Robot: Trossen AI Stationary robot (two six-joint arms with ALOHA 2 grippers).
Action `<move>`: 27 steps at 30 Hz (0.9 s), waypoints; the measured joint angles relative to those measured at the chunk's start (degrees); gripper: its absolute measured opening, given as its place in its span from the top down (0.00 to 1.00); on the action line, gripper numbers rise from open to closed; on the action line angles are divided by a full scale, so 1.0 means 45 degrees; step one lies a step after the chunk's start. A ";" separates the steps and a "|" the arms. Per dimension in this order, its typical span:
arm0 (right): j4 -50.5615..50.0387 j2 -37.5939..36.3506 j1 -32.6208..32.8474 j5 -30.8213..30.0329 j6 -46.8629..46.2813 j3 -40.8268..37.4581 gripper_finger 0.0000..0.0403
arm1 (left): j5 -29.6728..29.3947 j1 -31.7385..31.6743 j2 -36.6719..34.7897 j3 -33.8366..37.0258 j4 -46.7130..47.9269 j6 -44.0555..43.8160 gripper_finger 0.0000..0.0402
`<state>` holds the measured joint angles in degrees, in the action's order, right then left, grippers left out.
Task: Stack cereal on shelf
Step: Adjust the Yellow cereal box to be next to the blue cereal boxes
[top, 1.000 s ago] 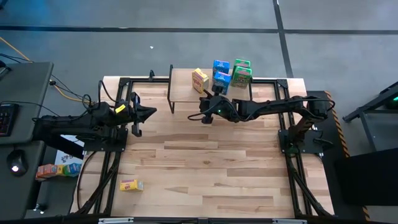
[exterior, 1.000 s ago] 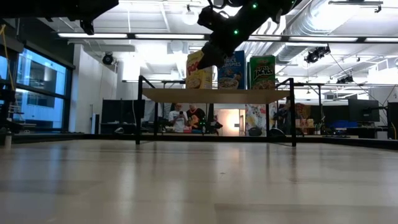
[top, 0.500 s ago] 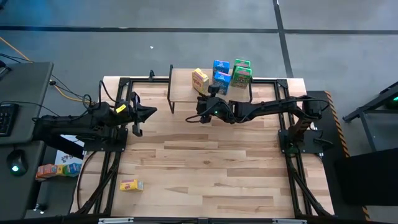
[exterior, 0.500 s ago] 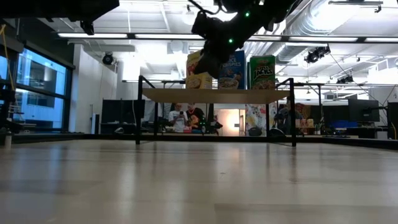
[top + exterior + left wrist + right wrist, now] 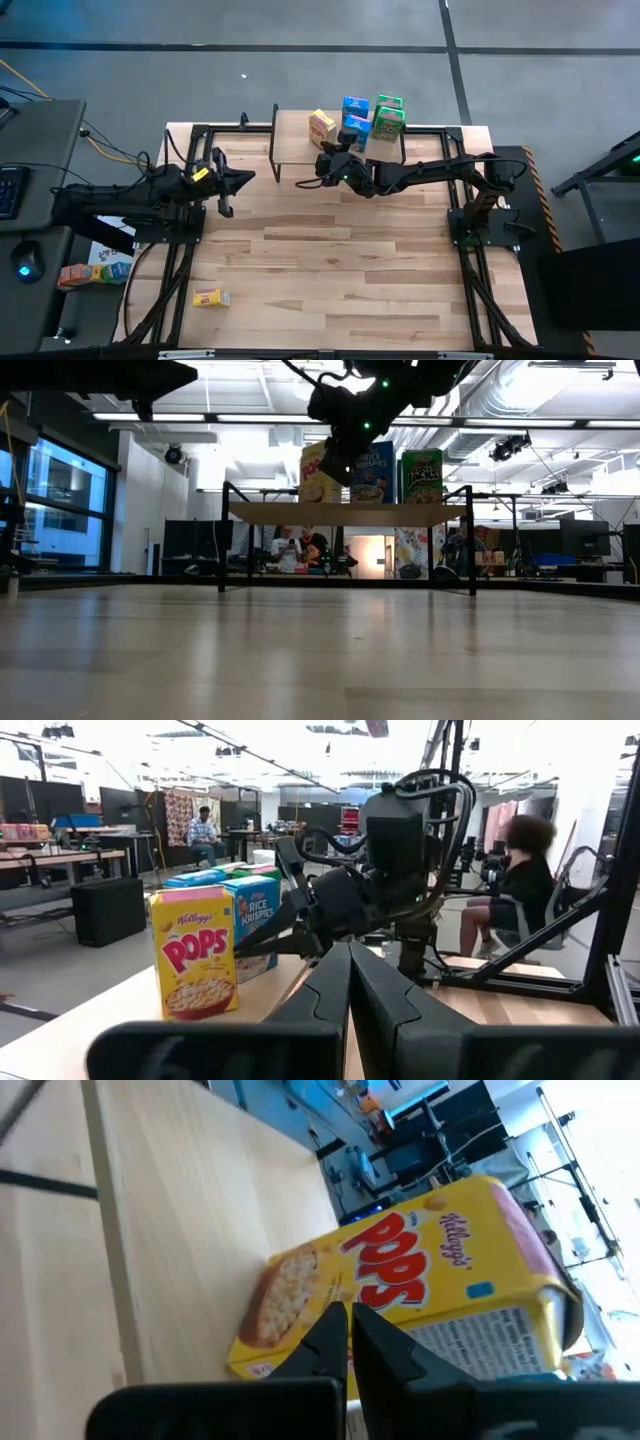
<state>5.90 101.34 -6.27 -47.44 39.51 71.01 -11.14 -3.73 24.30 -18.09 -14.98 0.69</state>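
Since the earlier frame, the right gripper [image 5: 322, 168] has edged slightly further over the shelf [image 5: 295, 135], fingers pressed together; the desk-lying yellow box [image 5: 211, 297] should be fetched next.

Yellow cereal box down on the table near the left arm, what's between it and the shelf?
Only bare tabletop in the high view between the yellow cereal box and the shelf.

The Pops box [image 5: 196, 952] is yellow with red letters. Beside it a blue box [image 5: 354, 110] and a green box [image 5: 388, 117]. The shelf [image 5: 295, 140] is pale wood with black legs. Lower left lies another yellow box [image 5: 211, 297].
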 joint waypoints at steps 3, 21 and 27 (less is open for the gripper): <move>0.0012 0.0000 -0.0105 -0.0086 -0.0046 0.0049 1.00 | 0.0000 0.0000 0.0064 0.0000 0.0000 0.0001 1.00; -0.1709 0.0000 -0.0468 0.0267 -0.1800 0.0051 1.00 | 0.0000 0.0000 0.0066 0.0000 -0.0083 0.0000 1.00; -0.1508 0.0108 -0.0468 0.0469 -0.2524 0.0051 1.00 | 0.0000 0.0000 0.0066 0.0000 -0.0203 0.0004 1.00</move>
<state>-0.88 101.82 -8.38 -45.33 28.15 71.24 -11.14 -3.73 24.60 -18.09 -15.90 0.71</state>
